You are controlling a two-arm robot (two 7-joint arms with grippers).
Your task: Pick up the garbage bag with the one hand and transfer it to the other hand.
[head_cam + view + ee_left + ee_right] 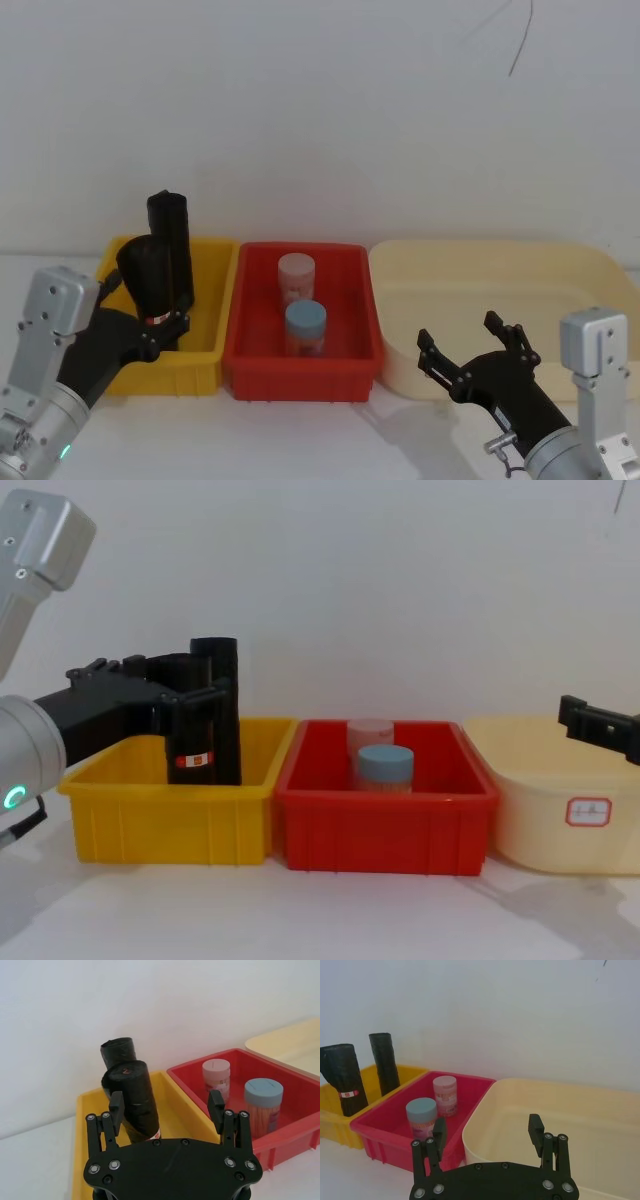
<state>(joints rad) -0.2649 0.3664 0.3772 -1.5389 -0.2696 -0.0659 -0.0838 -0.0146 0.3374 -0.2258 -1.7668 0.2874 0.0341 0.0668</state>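
Three bins stand in a row on the white table (300,910), with the yellow bin (170,820) on the left, the red bin (385,825) in the middle and the cream bin (540,810) on the right. The yellow bin holds two black rolls: the garbage bag (136,1100), which has a red-and-white label band, and a plain roll (118,1052) just behind it that rises higher. The two rolls do not touch. The red bin holds two jars. The pink-lidded jar (296,275) is toward the back and the blue-lidded jar (305,325) is in front of it. The garbage bag stands on end in the near left part of the yellow bin. Its long axis is close to vertical with a slight lean, its flat top end points up and its label band is near the lower end. The left gripper (166,1100) reaches into the yellow bin at the level of the bag. Its jaws are spread wide, and the bag sits between them close to one finger, not clamped. The right gripper (488,1124) hangs in front of the cream bin, near its front wall, with its jaws also spread and holding nothing.
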